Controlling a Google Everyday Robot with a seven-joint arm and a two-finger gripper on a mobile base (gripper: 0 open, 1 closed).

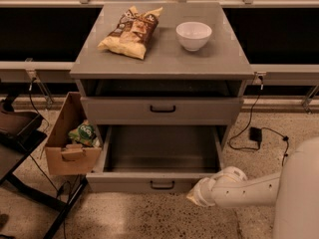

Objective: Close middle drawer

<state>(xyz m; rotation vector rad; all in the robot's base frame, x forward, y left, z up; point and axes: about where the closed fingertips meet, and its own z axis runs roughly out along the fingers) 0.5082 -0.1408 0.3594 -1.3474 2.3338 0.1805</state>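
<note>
Middle drawer (158,156) first: where is it?

— Pulled well out of the grey cabinet (164,66), low down, with its bare grey floor and side walls open to view. Its low flat front faces the camera and has a small black handle (162,184) at the centre.

— And your claw?

— My gripper (198,197) is low in front of the right end of that front, to the right of the handle and just above the speckled floor (144,218). My white arm (246,188) reaches in from the right. I cannot tell whether the claw touches the front, or whether it is wide or narrow, because its tip is only a pale blur against the panel.

— What is above the middle drawer?

— A taller drawer front (119,111) with a wider black handle (163,108), pushed in flush. Above that is a dark gap under the cabinet top. On the top are a chip bag (130,31) to the left and a white bowl (194,35) to the right, set apart.

— And around it?

— A cardboard box (67,151) stands just beside the drawer's left wall, with a green packet (82,132) inside. To the right, a black adapter (255,133) and its cable lie on the floor.
</note>
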